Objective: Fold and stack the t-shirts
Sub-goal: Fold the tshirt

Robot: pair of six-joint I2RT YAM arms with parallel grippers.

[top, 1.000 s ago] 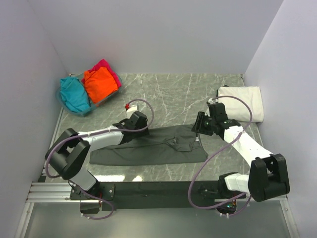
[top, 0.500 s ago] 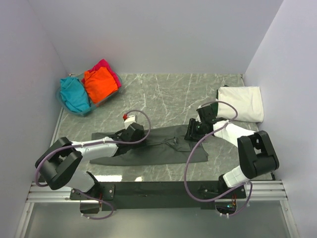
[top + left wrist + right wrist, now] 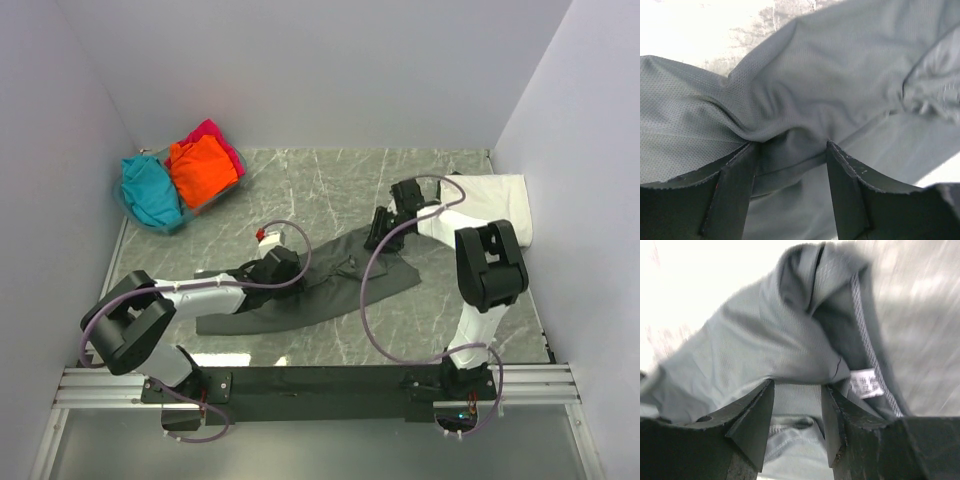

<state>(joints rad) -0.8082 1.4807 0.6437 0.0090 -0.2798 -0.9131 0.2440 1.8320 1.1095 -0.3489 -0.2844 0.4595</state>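
Top external view gave us the dark grey t-shirt (image 3: 300, 300) stretched slantwise across the middle of the marbled desk (image 3: 330, 185), its left end nearer the arm bases and its right end farther back. The left arm (image 3: 195, 290) reached low over the cloth, and the left jaws sat on the shirt's upper edge, about midway along. In the left wrist view we saw those jaws part open over a bunched fold of the grey fabric, with creases fanning out from the fold. The right arm (image 3: 440, 215) bent back across the desk, and the right jaws met the shirt's right end. In the right wrist view they were part open at the grey cloth by the collar, with the small white neck label (image 3: 863, 382) just beside one finger (image 3: 840, 430). A white t-shirt (image 3: 500, 215) lay folded at the desk's right edge, apart from the grey one. At the back left, the teal t-shirt (image 3: 148, 190), orange t-shirt (image 3: 195, 170) and magenta t-shirt (image 3: 215, 135) sat heaped together in a see-through bin (image 3: 190, 218).
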